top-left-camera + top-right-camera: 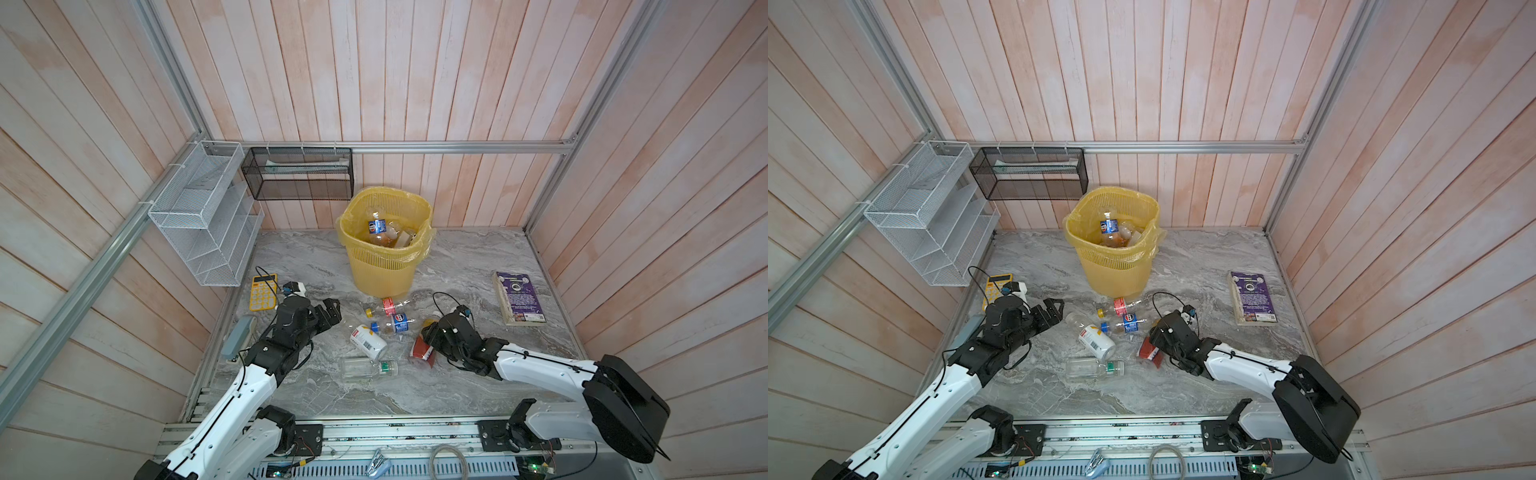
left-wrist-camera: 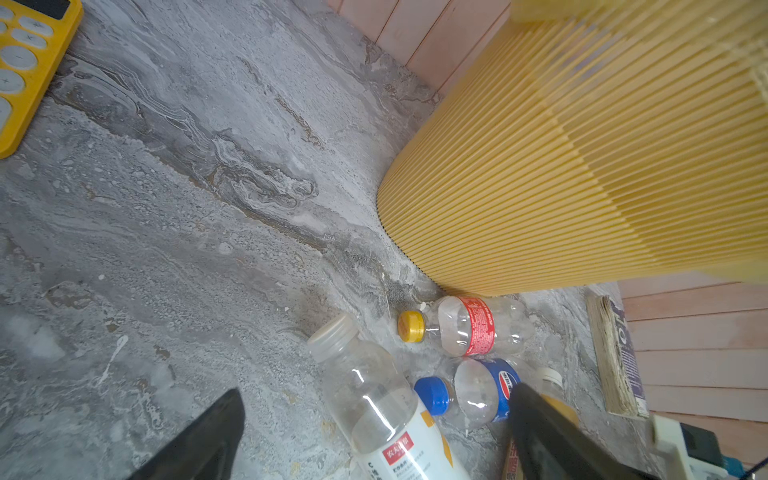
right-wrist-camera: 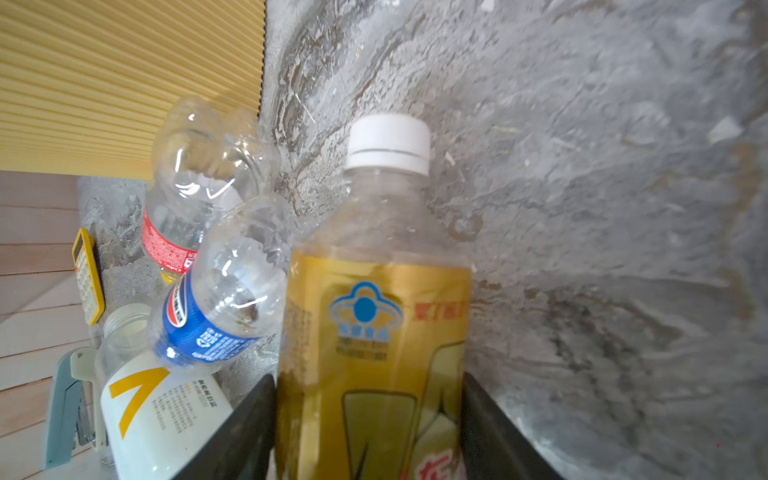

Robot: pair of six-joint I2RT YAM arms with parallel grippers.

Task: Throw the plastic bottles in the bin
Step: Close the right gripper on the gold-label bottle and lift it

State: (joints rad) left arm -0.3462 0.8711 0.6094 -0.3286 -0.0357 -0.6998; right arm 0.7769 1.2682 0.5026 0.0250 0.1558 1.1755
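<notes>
Counted one white wire rack [image 1: 199, 232] and one black mesh basket [image 1: 297, 174], both hung on the walls left of the bin [image 1: 382, 266]. Recorded one bin only: yellow lattice, round, tapering toward the foot, upright against the back wall, lined with a translucent yellow bag folded over the rim. Noted binned bottles [image 1: 377, 226] inside, one of them blue-labelled; exact number not determinable. Counted two grippers. Found the left gripper [image 1: 334, 311] front-left of the bin, jaws spread wide, holding nothing. Found the right gripper [image 3: 368, 378] front-right of the bin, jaws pressed against both sides of the gold-label bottle [image 3: 374, 311]; cannot tell whether that bottle is clear of the tabletop [image 1: 457, 266]. Counted one purple book [image 1: 519, 297] right of the bin, one yellow calculator [image 1: 262, 293] left of it, and one grey-blue stapler [image 1: 239, 336] farther front-left. Tallied five bottles outside the bin, all in front of its foot. Listed by size: white-label bottle [image 1: 368, 341], clear shoulder, pale cap, lying down; gold-label bottle, white cap, label turning red lower down; green-cap bottle [image 1: 365, 368], clear, lying farthest from the bin; blue-label bottle [image 1: 397, 323], blue cap, crumpled; red-label bottle [image 1: 386, 305], yellow cap, lying just beside the bin's foot.
</notes>
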